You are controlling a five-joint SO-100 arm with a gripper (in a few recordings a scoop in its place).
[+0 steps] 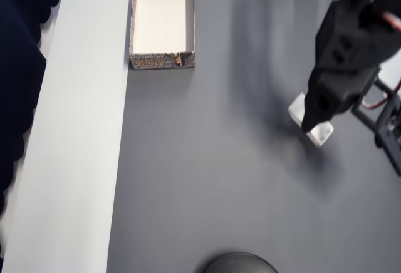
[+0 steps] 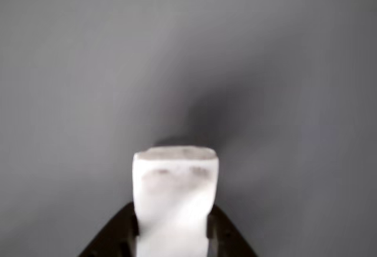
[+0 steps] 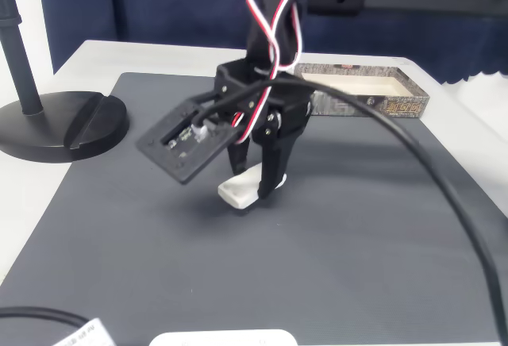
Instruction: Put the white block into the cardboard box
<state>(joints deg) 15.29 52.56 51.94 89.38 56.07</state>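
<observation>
The white block lies at the 3 o'clock side of the dark grey mat in the overhead view. The cardboard box sits at 11 o'clock, well apart from the block, open side up with its notched short wall facing the mat centre.

Hand status: the hand stands over the block with one finger on each long side. In the wrist view the block fills the gap between both fingers, which appear to touch its sides. The hand is narrowed onto the block; whether the block has left the mat cannot be determined.

Step in hand: secure the grasp, then lift.

1. Confirm that both fingers bear squarely on the block's flanks; the smooth, flat-sided block is likely to twist if pinched off-centre.
2. Raise vertically until the block clears the mat and the height of the box wall.
3. Traverse toward 11 o'clock, centre over the cream interior, and lower before release.

The black stand base lies outside this path.
</observation>
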